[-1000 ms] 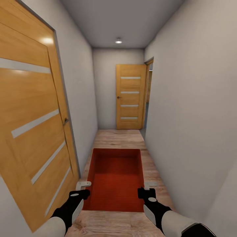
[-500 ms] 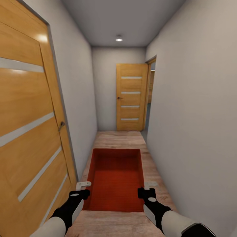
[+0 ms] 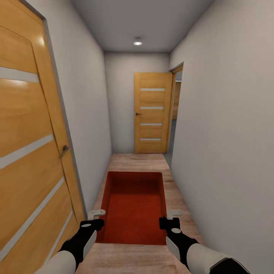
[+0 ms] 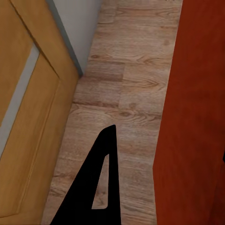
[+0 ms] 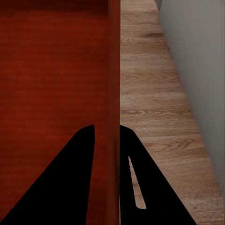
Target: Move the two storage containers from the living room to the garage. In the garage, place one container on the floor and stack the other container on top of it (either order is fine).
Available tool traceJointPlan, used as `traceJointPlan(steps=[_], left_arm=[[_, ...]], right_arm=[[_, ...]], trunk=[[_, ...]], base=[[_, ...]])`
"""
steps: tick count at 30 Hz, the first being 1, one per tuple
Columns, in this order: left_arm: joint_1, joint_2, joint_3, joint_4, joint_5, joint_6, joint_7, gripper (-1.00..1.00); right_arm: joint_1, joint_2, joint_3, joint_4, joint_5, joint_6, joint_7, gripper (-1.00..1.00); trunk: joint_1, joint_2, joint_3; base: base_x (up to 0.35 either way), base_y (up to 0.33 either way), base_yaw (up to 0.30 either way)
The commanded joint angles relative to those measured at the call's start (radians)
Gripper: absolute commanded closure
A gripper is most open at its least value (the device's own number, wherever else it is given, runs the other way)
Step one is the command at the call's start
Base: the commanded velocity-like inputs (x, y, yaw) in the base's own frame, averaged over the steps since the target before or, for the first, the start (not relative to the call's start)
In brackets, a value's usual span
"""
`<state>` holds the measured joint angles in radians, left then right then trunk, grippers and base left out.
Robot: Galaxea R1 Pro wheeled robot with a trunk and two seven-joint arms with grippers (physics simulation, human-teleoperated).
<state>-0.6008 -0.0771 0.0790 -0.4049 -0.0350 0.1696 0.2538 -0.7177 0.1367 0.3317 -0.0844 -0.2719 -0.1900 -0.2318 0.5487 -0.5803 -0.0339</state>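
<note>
One orange-red open-top storage container (image 3: 133,205) hangs level above the light wood plank floor of a narrow hallway, carried between my two arms. My left gripper (image 3: 97,222) is shut on its left wall near the close corner, and my right gripper (image 3: 166,222) is shut on its right wall. In the right wrist view the two black fingers (image 5: 82,154) pinch the thin wall (image 5: 114,84) between them. In the left wrist view one black finger (image 4: 104,178) lies outside the container's wall (image 4: 192,117); the other is mostly hidden behind it.
A wooden door with glass slits (image 3: 30,144) stands close on the left, its handle (image 3: 64,150) jutting out. White walls (image 3: 224,133) hem in both sides. A second wooden door (image 3: 152,112) stands open at the far end beside a doorway (image 3: 176,114) on the right.
The whole view has advanced down the hallway: the left door has slid nearer and outward, the far door looks slightly larger. The container and both grippers keep the same hold.
</note>
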Motion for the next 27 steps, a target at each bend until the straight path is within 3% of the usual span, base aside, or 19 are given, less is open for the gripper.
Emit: traceJointPlan(steps=[1, 27], left_arm=[[0.000, 0.000, 0.011, -0.003, -0.022, 0.008, 0.005, 1.00], [0.000, 0.000, 0.011, -0.003, -0.022, 0.008, 0.005, 1.00]], right_arm=[[-0.001, 0.000, 0.001, 0.001, -0.009, -0.005, -0.004, 1.00], [-0.001, 0.000, 0.001, 0.000, -0.009, -0.004, -0.004, 1.00]], trunk=[[0.001, -0.002, -0.002], [0.001, -0.002, -0.002]], base=[[0.324, 0.000, 0.000], [0.324, 0.000, 0.000]])
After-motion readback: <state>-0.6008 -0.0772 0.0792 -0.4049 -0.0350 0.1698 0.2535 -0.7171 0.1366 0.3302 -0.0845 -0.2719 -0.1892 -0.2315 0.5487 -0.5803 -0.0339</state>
